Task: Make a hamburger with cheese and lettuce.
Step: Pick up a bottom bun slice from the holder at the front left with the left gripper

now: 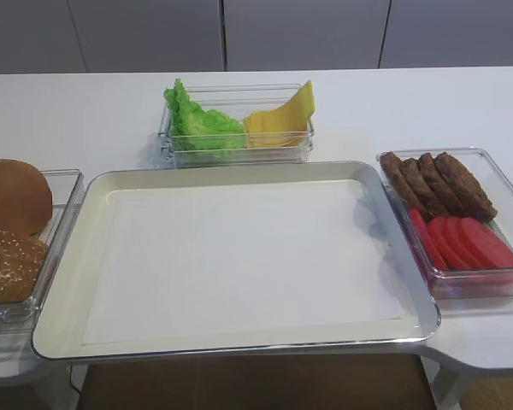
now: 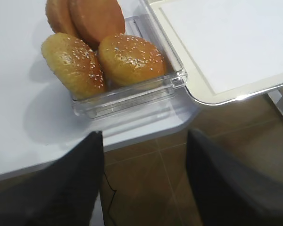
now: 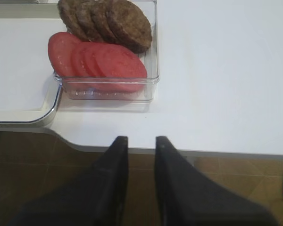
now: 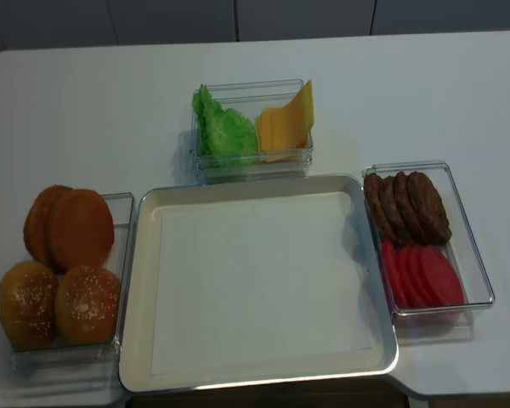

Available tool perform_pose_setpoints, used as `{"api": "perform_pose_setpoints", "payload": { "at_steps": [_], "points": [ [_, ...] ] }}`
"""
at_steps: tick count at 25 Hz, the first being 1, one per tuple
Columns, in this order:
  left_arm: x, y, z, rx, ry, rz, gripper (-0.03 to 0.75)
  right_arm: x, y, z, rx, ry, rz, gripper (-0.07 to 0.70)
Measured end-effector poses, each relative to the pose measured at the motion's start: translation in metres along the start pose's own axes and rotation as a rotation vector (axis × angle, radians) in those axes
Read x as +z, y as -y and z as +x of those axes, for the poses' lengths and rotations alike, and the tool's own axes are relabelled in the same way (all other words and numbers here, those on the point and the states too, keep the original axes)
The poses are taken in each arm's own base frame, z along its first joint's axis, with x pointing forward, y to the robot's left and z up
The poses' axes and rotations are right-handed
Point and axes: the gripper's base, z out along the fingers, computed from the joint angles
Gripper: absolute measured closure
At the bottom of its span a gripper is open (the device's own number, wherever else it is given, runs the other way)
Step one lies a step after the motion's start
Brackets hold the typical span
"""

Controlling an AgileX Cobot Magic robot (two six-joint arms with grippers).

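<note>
Left pincer [image 2: 144, 141] gapes wide, empty; right pincer [image 3: 140, 143] seemingly narrow, empty.

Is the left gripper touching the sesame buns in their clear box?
Apart. In the left wrist view the left gripper hangs open over the floor, short of the table edge, while the sesame buns sit in the clear box well ahead.

Kitchen-like counter [image 1: 427, 102], ingredient bins [image 4: 427, 246]

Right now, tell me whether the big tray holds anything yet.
Empty. The tray shows only its white liner; the buns, lettuce and cheese sit in their own clear bins beside it.
</note>
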Motion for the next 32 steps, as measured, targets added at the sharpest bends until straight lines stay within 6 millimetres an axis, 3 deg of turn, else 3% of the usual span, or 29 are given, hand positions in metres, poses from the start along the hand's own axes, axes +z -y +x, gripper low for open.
{"api": "perform_pose_setpoints", "payload": {
  "at_steps": [19,25,32],
  "points": [
    [-0.001,-0.001,-0.001,0.005,-0.025,-0.014,0.301,0.0,0.0,0.0,0.0,0.0,0.0,0.461],
    [0.003,-0.002,-0.024,0.009,-0.121,-0.024,0.301,0.0,0.0,0.0,0.0,0.0,0.0,0.461],
    [0.005,-0.002,-0.065,0.005,-0.24,-0.029,0.301,0.0,0.0,0.0,0.0,0.0,0.0,0.461]
  ]
}}
